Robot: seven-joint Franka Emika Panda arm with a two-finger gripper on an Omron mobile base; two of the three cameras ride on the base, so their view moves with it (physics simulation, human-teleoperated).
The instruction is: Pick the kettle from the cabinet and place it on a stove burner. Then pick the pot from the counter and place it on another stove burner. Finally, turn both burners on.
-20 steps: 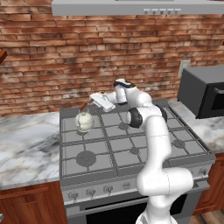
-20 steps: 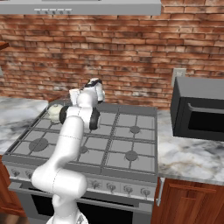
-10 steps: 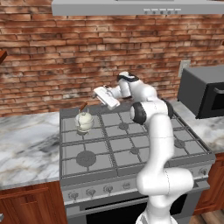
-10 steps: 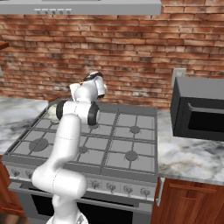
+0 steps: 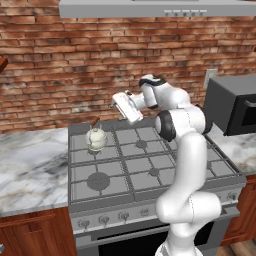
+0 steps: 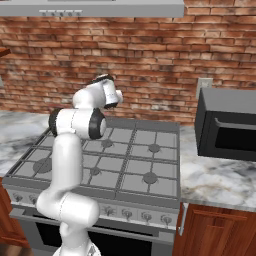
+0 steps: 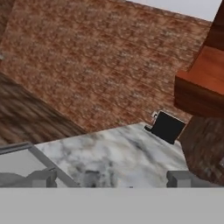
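We are seeing veined white marble counter (image 5: 30, 165) flanking the silver cooktop (image 5: 150, 187) beneath rough red brick wall (image 5: 60, 65); small cream-white kettle (image 5: 96, 139) sitting on its back-left burner; gripper (image 5: 119, 106) hovering with jaws spread, empty.

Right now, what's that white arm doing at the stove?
The kettle already sits on the stove's back-left burner. The arm has its gripper open and empty, raised above the back of the stove to the kettle's right. In the hand view it faces the marble counter and the brick wall. No burner looks lit, and the pot is not on the stove yet.
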